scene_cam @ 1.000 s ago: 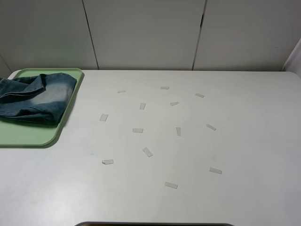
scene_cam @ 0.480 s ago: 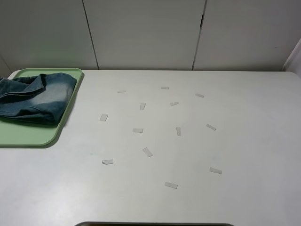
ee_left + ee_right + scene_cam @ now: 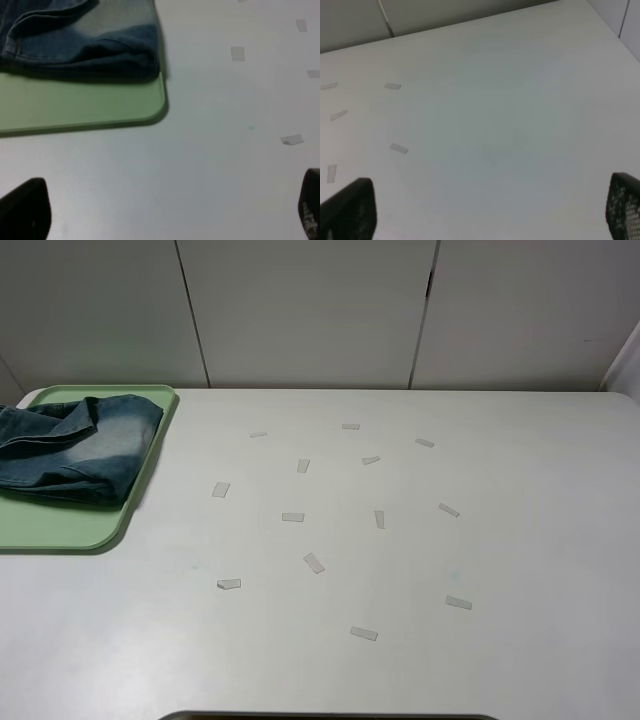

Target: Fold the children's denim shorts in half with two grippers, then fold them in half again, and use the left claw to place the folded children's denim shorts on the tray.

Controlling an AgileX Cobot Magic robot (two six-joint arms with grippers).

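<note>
On the tray (image 3: 60,530) at the table's (image 3: 420,570) far left the folded children's denim shorts (image 3: 75,450) lie unchanged, apparently finished, while the left gripper (image 3: 165,210) and right gripper (image 3: 485,210) both hang spread and empty.

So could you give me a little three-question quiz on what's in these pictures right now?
1. True or false: the denim shorts lie on the green tray.
2. What is scattered over the table? A) coins B) small tape strips C) buttons
3. Fill in: in both wrist views, each end effector's jaws stand ____, holding nothing.

Key: 1 true; 2 B; 3 open (left end effector, right end effector).
</note>
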